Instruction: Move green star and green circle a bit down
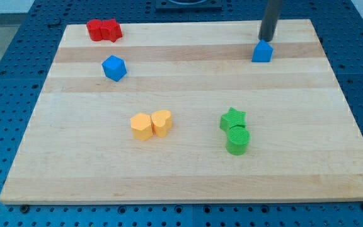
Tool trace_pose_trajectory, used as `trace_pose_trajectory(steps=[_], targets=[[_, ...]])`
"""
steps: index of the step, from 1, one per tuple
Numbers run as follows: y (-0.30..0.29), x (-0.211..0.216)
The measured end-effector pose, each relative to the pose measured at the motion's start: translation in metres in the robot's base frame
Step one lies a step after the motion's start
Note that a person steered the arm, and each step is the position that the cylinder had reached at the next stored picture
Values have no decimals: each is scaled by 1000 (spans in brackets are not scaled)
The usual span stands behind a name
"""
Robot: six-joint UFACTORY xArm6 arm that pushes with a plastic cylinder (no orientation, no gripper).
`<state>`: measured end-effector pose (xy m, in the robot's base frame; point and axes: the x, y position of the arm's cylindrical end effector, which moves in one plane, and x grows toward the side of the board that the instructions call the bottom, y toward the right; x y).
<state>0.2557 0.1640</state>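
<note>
Tool [267,39] far behind touching green star [232,118], green circle [237,140]

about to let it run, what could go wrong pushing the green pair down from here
My tip sits at the view's top, right above the blue block, so heading straight down could drag that block along. The green star and green circle touch; an off-centre push on the star might split them sideways.

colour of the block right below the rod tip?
Blue: the house-shaped blue block sits just under my tip, near the camera view's top right.
</note>
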Motion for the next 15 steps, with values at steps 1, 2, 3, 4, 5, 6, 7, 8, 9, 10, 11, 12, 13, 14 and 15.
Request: trace_pose_trajectory(steps=[1,2,3,4,5,6,7,8,9,10,11,12,13,14,15], targets=[[-32,16],[-57,54],[-69,91],[-71,116],[-74,137],[-75,153],[-76,171],[-76,189],[-88,204],[-119,204],[-156,209],[-159,233],[-143,234],[-125,242],[-109,256]])
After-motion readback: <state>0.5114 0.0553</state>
